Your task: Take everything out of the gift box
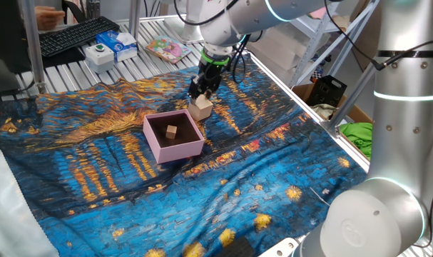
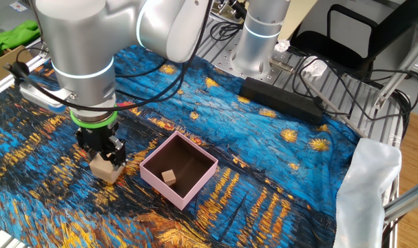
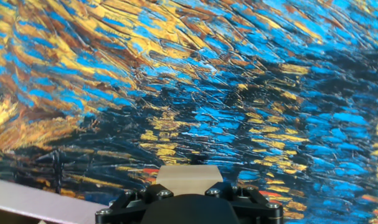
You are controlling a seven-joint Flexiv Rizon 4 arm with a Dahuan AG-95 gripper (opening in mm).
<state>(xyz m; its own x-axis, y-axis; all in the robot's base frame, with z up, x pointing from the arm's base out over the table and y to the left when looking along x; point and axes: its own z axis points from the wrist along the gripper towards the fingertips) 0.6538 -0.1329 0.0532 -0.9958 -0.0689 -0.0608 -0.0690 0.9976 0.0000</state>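
Beside gift box (image 1: 175,137): gripper (image 1: 201,99) clasps larger block (image 1: 200,108); small cube (image 1: 172,130) inside

Even, bright indoor light from overhead in both fixed views; soft short shadows. Gift box (image 1: 173,135) interior dark. Mild glare on the arm's (image 2: 78,41) silver shell. Hand view: cloth (image 3: 189,81) sharp, hand (image 3: 189,208) at bottom edge blurred, too close.
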